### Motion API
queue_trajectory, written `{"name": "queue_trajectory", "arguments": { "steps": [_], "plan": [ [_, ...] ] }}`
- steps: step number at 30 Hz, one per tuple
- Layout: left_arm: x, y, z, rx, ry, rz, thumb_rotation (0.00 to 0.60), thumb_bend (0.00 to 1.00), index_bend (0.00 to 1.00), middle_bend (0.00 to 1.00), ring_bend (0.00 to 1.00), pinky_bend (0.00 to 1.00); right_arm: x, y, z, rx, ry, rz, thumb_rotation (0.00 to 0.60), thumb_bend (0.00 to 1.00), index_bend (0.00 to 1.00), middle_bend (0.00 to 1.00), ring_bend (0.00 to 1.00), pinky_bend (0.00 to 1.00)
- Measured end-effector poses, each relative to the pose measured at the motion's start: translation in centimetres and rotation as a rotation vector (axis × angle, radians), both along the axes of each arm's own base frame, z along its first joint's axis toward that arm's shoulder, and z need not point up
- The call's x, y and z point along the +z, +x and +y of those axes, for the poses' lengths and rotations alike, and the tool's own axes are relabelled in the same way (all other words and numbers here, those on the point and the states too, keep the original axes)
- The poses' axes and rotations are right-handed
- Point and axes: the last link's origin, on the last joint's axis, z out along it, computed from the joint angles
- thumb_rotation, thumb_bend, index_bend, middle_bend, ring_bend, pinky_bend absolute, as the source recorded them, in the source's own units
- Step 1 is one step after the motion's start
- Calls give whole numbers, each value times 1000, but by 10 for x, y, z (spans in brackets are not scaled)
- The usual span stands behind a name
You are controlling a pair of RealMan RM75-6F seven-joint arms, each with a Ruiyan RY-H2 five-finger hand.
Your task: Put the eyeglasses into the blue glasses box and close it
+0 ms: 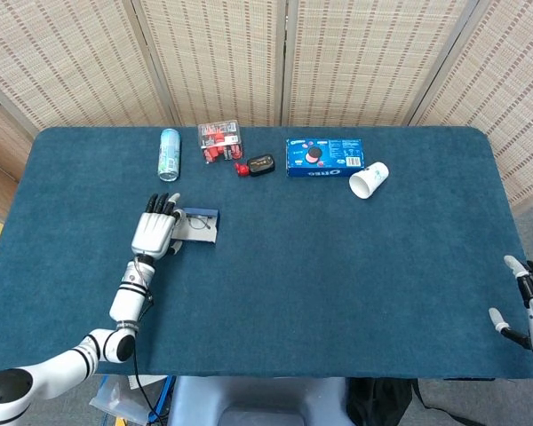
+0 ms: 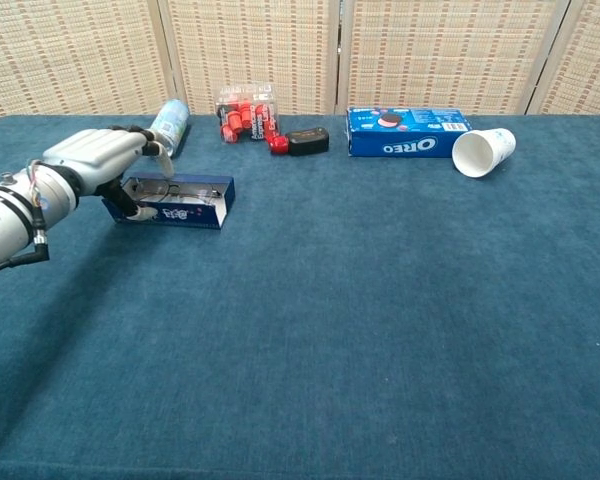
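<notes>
The thin wire-rimmed eyeglasses (image 2: 170, 186) already lie inside the narrow blue rectangular glasses box (image 2: 173, 200) on the blue carpeted surface (image 2: 380, 300), so what remains, I'd judge, is folding the raised flap fully over with even pressure along its length, keeping the box from sliding. The left hand (image 2: 100, 158) reaches low from the near left, fingers extended over the box's left end and thumb beneath the flap, touching rather than gripping. The right hand (image 1: 531, 306) idles at the surface's far right edge, fingers loosely apart, holding nothing.
</notes>
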Motion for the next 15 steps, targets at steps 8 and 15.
{"name": "queue_trajectory", "arguments": {
  "steps": [8, 15],
  "plan": [
    [-8, 6, 1, -20, 3, 22, 600, 322, 523, 86, 0, 0, 2, -2, -1, -5, -2, 0, 600, 275, 71, 187, 101, 153],
    [-8, 5, -2, -24, -4, 40, 600, 363, 558, 103, 0, 0, 1, -4, -2, -7, 2, -2, 600, 275, 71, 187, 101, 153]
  ]
}}
